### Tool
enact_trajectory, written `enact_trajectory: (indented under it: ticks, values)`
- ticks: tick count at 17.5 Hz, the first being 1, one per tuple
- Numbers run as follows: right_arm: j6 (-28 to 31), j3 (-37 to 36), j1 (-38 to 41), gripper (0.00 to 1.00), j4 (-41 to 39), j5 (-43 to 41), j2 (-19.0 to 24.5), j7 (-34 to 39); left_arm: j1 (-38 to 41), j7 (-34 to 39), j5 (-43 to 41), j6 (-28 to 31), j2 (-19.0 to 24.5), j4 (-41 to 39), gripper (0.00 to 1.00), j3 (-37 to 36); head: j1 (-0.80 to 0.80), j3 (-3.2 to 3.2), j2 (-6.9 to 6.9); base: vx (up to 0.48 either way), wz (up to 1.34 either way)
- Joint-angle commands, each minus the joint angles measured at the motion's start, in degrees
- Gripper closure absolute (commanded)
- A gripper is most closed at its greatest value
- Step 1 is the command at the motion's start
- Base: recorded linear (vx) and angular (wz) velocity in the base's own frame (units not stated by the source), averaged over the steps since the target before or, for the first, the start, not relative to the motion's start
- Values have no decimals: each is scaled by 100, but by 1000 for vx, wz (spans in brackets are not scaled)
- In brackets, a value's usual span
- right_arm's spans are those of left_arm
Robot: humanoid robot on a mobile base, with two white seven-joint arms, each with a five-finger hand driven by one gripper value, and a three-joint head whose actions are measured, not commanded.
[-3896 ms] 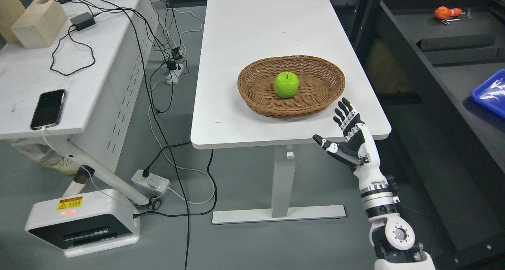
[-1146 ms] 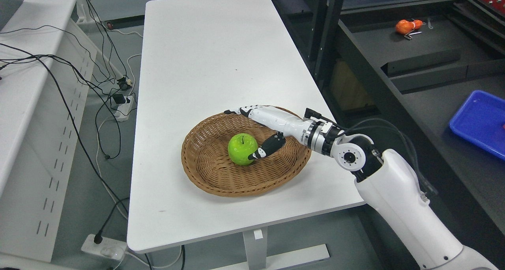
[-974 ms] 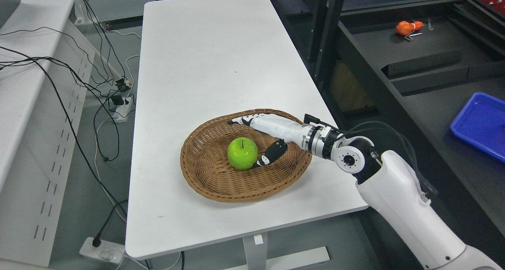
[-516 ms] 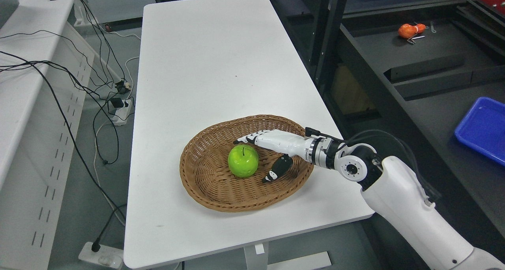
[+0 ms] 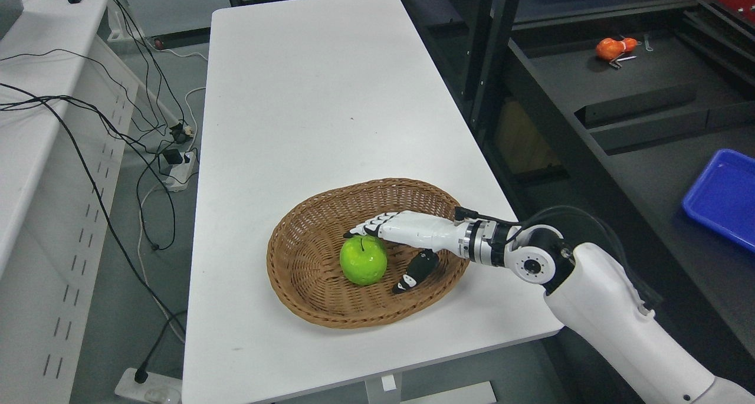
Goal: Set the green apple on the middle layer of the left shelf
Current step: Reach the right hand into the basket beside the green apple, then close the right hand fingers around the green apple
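One glossy round green apple, woven wicker basket — fingers perhaps touching

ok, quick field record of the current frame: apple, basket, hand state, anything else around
apple: green apple lying in the wicker basket, stem up
basket: on the white table, near its front edge
right hand: right hand inside the basket, fingers reaching over the apple's far side, thumb apart on the near right; open, no grasp yet
left hand: not in view
shelving: dark rack to the right, holding an orange object and a blue tray
left side: second white desk with black cables
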Motion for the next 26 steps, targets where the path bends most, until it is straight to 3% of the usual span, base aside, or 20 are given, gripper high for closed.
enact_trajectory:
  ticks: [1, 8, 16, 22, 26]
  values:
    - [-356, -19, 27, 0, 27, -45, -53, -108, 0, 2, 0, 4, 100, -3, 0, 0, 0, 0, 0, 0, 0]
    - [-603, -38, 62, 0, 27, 25, -27, -135, 0, 2, 0, 4, 100, 6, 0, 0, 0, 0, 0, 0, 0]
    - [-419, -55, 62, 13, 36, 298, 35, -170, 0, 2, 0, 4, 100, 6, 0, 0, 0, 0, 0, 0, 0]
    - [-524, -125, 98, 59, 1, 263, -35, -179, 0, 2, 0, 4, 100, 6, 0, 0, 0, 0, 0, 0, 0]
    - [-550, -1055, 89, 98, -184, 272, -219, -275, 0, 2, 0, 4, 100, -3, 0, 0, 0, 0, 0, 0, 0]
